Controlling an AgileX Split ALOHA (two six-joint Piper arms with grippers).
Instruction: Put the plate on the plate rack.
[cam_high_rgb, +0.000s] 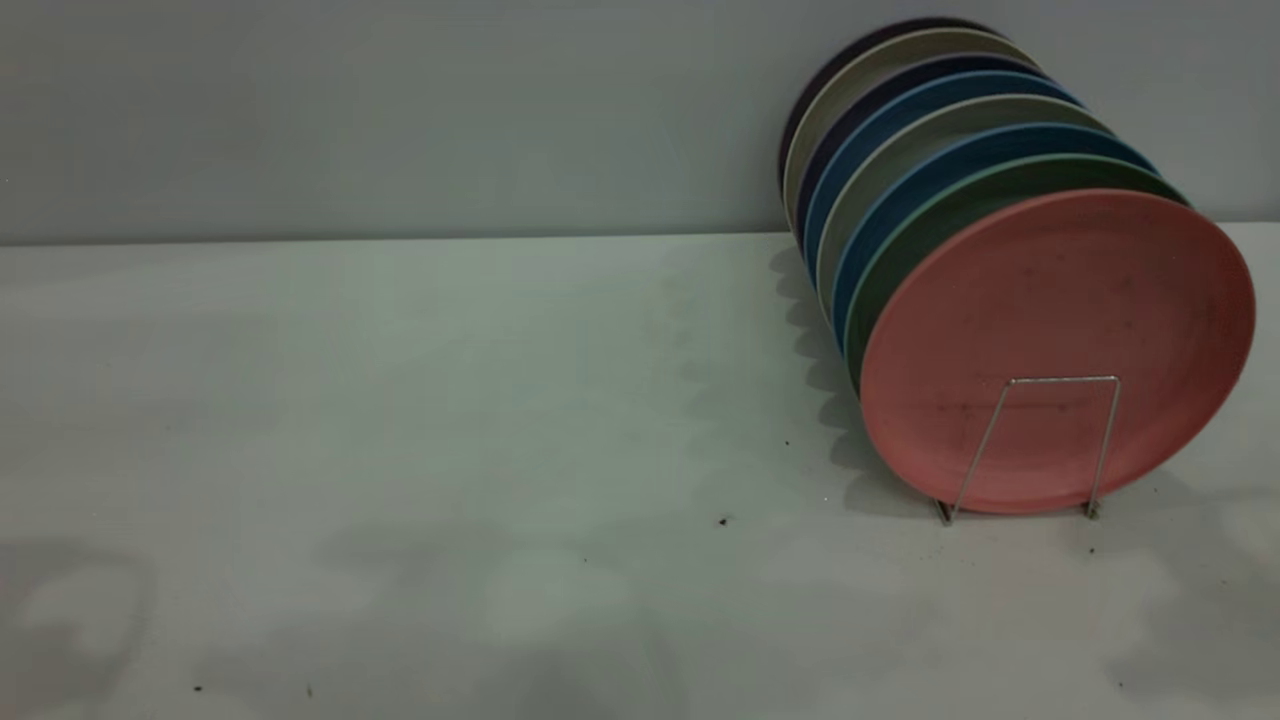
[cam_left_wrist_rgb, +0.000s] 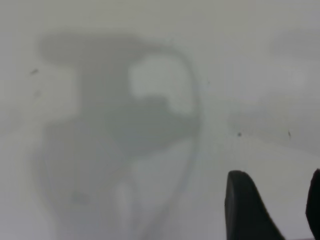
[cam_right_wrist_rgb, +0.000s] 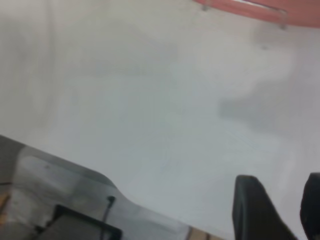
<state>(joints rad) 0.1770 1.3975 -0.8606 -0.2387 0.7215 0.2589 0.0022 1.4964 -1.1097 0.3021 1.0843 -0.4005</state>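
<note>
The salmon-pink plate (cam_high_rgb: 1060, 300) stands on edge at the front of a row of plates in the wire plate rack (cam_high_rgb: 1062, 380), at the table's right. A front wire loop crosses its lower face. In the right wrist view the plate's lower rim (cam_right_wrist_rgb: 295, 11) shows at the picture's edge, far from my right gripper (cam_right_wrist_rgb: 280, 178), which is open and empty over bare table. My left gripper (cam_left_wrist_rgb: 277, 175) is open and empty over bare table, above its own shadow. Neither gripper shows in the exterior view.
Behind the pink plate stand a green plate (cam_high_rgb: 930, 225), blue plates (cam_high_rgb: 900, 120) and several others, leaning back toward the grey wall. The white table (cam_high_rgb: 450, 400) stretches left of the rack. The right wrist view shows the table's edge (cam_right_wrist_rgb: 75, 165) with dark equipment beyond.
</note>
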